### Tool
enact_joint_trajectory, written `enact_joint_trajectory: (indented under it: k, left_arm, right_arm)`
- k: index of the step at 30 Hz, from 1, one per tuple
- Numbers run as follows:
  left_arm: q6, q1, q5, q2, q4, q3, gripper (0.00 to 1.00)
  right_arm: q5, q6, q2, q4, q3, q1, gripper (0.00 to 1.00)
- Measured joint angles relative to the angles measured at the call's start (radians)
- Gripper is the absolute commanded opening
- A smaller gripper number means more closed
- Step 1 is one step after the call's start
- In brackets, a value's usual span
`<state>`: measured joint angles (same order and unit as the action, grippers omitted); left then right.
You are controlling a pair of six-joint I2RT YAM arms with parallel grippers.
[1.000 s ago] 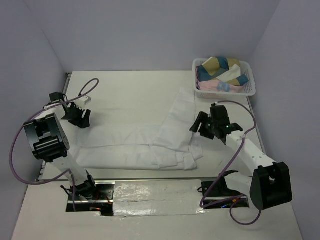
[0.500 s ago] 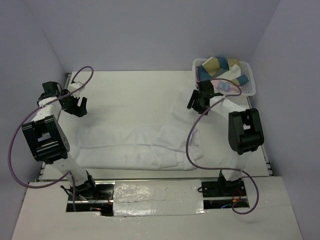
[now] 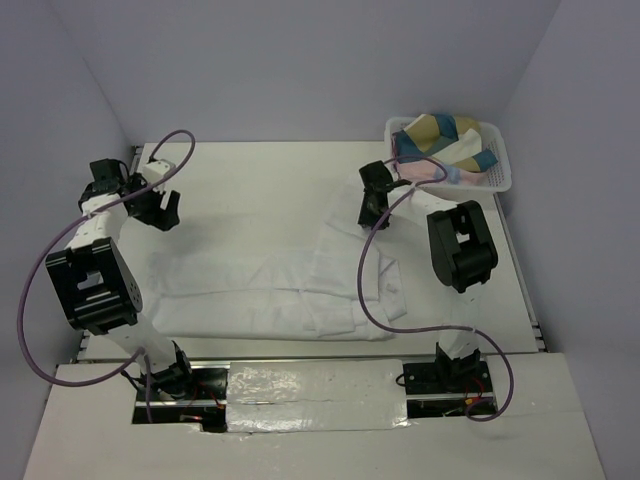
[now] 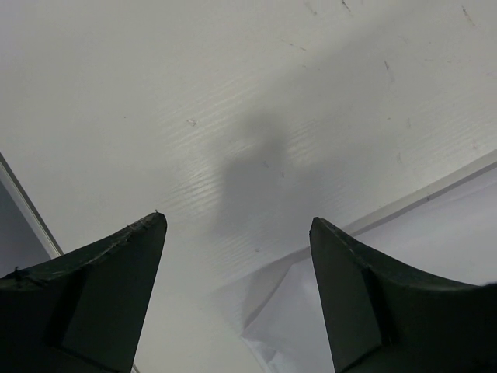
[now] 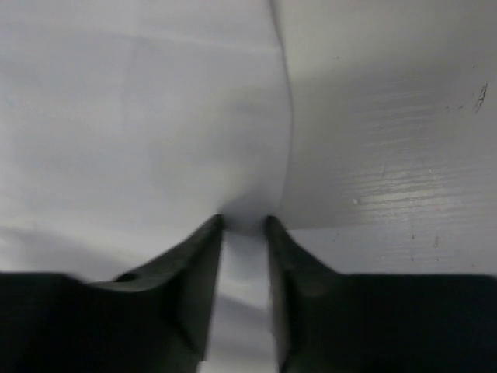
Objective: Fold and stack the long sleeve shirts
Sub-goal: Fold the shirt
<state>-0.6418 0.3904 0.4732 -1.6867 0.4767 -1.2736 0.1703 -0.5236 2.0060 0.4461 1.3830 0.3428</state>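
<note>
shirt (image 3: 280,290) spread flat mid-table (image 3: 250,175), one part reaching to 1 o'clock | right gripper (image 5: 245,223) narrow, pinching shirt edge there | left gripper (image 4: 237,221) wide, empty, at 10 o'clock

Your top view was bright and evenly lit, with faint shadows. In your left wrist view a soft shadow lay on the table (image 4: 256,171) at centre. Your right wrist view blurred the fingers (image 5: 186,295) at the bottom.
</note>
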Motion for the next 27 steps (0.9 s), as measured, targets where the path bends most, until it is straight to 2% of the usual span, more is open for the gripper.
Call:
enact_joint_trajectory:
  k: [2,3,8,12,15,21,27]
  left_arm:
    - [0.004,-0.008,0.000,0.004,-0.002,0.000,0.87]
    - [0.010,-0.015,0.000,0.008,-0.003,0.000,0.87]
    - [0.024,-0.080,0.013,0.045,-0.003,0.000,0.85]
    - [0.075,-0.202,0.066,0.056,0.009,-0.029,0.83]
    - [0.149,-0.343,0.083,0.037,0.001,-0.065,0.84]
    - [0.316,-0.602,0.117,-0.142,-0.094,-0.178,0.85]
    - [0.448,-0.694,0.127,-0.377,-0.109,-0.341,0.87]
  right_arm:
    - [-0.002,0.003,0.000,0.007,0.000,0.001,0.15]
    - [-0.003,0.007,0.000,0.009,-0.001,0.000,0.00]
    - [0.005,0.064,-0.019,0.012,-0.003,0.006,0.00]
    - [0.018,0.134,-0.094,-0.006,-0.029,0.062,0.00]
    - [-0.011,0.156,-0.212,-0.051,-0.115,0.108,0.00]
    - [-0.097,0.154,-0.410,-0.125,-0.271,0.135,0.00]
    - [-0.170,0.132,-0.500,-0.176,-0.414,0.192,0.00]
